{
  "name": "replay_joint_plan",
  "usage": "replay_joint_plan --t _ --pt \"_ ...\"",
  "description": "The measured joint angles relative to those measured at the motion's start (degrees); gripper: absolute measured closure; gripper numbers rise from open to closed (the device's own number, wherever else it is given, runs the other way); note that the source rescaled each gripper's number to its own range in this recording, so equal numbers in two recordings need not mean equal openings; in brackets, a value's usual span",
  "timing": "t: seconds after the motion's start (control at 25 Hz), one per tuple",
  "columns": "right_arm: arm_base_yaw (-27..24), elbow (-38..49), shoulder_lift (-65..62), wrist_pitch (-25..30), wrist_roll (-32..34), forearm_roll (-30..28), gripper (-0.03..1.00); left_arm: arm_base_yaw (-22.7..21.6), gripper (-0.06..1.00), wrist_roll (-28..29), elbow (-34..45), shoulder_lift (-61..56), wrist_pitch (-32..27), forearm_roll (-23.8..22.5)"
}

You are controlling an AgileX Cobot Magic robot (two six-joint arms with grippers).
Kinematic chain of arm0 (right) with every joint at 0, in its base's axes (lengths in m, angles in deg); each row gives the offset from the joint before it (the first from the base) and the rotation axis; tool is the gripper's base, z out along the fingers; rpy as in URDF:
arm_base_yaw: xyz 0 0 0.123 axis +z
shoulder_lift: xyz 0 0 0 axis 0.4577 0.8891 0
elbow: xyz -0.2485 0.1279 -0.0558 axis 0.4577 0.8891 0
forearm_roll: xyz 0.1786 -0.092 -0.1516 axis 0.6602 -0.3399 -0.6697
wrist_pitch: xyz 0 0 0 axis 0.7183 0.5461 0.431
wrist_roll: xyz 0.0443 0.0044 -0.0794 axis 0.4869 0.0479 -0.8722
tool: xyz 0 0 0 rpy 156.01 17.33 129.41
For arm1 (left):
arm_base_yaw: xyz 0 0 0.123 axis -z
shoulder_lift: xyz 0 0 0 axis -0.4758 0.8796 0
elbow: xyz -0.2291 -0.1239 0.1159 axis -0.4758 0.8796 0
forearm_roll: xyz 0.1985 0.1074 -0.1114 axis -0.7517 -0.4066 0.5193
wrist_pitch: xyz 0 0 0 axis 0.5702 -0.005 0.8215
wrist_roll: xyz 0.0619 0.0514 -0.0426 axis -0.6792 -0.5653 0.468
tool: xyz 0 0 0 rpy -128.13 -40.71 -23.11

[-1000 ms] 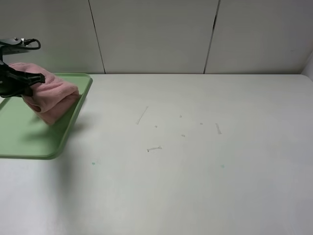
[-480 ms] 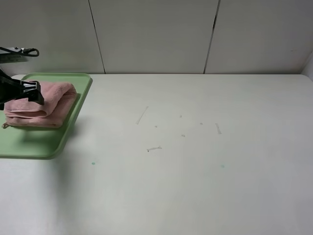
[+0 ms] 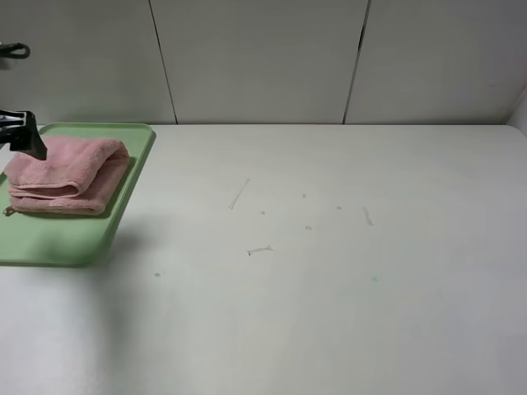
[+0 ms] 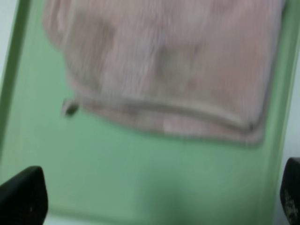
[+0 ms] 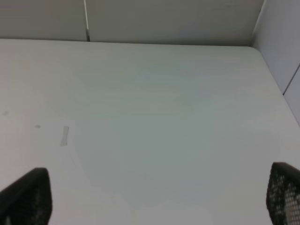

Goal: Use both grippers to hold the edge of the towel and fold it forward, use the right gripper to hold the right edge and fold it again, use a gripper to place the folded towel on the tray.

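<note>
Towel [image 3: 67, 174] inside tray [image 3: 82, 243] rim

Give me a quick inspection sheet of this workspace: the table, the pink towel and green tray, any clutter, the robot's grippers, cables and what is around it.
Surface: white table, with a few small scuff marks and specks near the middle.
Job's things: pink towel folded, lying on the green tray at the table's far left; nothing grips it.
Clutter: nothing seen.
Grippers: left gripper open above the tray, apart from the towel; right gripper open over bare table, empty.
Cables: a black loop at the left edge of the high view, possibly a cable.
Surroundings: pale wall panels with dark seams behind the table.
</note>
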Motion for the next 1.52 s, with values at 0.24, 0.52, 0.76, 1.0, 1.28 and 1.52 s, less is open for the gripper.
replay_joint_plan --t 0.24,0.52,0.76,1.0,1.28,1.52 --pt "0.00 0.00 0.00 0.00 0.00 0.00 -0.03 0.00 -0.05 -0.07 0.00 -10.02 -13.41 -0.01" --pt "0.00 0.00 0.00 0.00 0.00 0.00 -0.03 0.00 -0.05 -2.01 0.00 -22.03 -26.16 0.22" --pt "0.00 0.00 0.00 0.00 0.00 0.00 -0.03 0.00 -0.05 -4.54 0.00 -32.04 -35.64 1.81" --pt "0.00 0.00 0.00 0.00 0.00 0.00 -0.03 0.00 -0.05 -8.81 0.04 -41.33 -37.46 5.16" --pt "0.00 0.00 0.00 0.00 0.00 0.00 -0.03 0.00 -0.05 -15.34 0.72 -51.18 -37.50 7.83" --pt "0.00 0.00 0.00 0.00 0.00 0.00 -0.03 2.85 -0.05 -14.80 6.25 -59.75 -37.50 8.12"
